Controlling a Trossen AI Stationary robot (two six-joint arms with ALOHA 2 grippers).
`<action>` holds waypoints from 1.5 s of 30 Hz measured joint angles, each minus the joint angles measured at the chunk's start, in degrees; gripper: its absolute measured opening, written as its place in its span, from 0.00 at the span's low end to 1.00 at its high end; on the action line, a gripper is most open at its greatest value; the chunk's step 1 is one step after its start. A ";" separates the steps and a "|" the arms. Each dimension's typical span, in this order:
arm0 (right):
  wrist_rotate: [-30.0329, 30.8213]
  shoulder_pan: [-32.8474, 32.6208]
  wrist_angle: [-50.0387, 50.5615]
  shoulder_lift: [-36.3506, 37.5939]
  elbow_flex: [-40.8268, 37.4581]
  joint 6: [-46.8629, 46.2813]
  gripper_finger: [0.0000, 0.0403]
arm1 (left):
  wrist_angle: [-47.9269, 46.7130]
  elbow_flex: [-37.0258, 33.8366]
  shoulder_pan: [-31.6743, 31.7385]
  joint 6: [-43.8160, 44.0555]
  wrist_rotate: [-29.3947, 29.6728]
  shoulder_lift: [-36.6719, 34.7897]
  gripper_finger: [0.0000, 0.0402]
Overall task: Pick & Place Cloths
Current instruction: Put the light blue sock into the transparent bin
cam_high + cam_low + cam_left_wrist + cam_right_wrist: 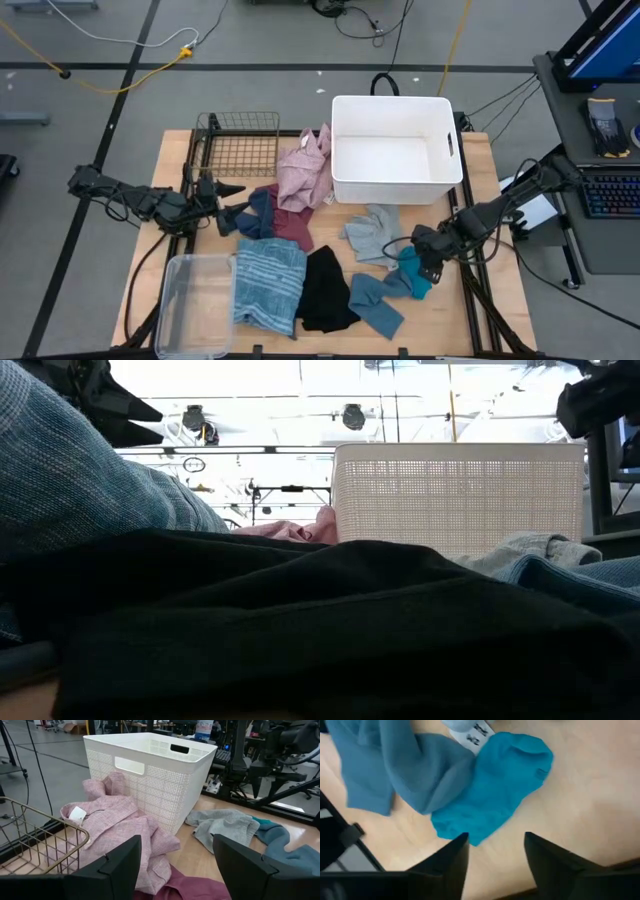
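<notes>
Several cloths lie crumpled on the wooden table: pink [305, 170], navy [260, 212], maroon [293, 228], grey [375, 235], teal [413, 275], blue-grey [375, 302], black [325, 290] and blue-striped [268, 285]. My left gripper [235, 207] is open and empty, level above the table beside the navy cloth; in its wrist view [177, 865] it faces the pink cloth [120, 830]. My right gripper [430, 262] is open and empty, pointing down just above the teal cloth [495, 780], whose near edge lies ahead of the fingertips [455, 855].
A white plastic basket [345, 150] stands at the far middle, and a wire basket [240, 145] to its left. A clear plastic bin [190, 310] sits at the near left corner. In the low view the black cloth [300, 620] fills the foreground.
</notes>
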State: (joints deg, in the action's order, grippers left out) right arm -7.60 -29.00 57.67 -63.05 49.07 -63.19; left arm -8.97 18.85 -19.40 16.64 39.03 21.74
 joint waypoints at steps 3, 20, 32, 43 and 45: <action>0.04 0.00 -4.50 0.02 -2.17 -1.27 0.56 | 0.00 0.00 -0.02 0.00 0.00 0.00 0.62; 0.38 0.00 -25.24 0.02 -20.72 -14.86 0.54 | -0.02 0.00 -0.01 0.02 0.00 0.00 0.62; 0.35 0.05 -29.91 0.15 -28.94 -25.31 0.46 | 0.04 0.00 -0.02 0.09 -0.04 0.00 0.62; -0.09 0.04 -29.77 0.24 -29.04 -25.30 0.13 | 0.17 0.00 0.00 2.94 -0.04 0.00 0.62; -0.19 0.00 -30.03 1.06 -29.04 -25.11 0.05 | 0.18 0.00 -0.01 4.68 -0.04 0.00 0.62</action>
State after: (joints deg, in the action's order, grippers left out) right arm -7.78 -28.99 27.65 -61.98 20.03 -88.29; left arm -8.79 18.85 -19.41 21.33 38.98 21.74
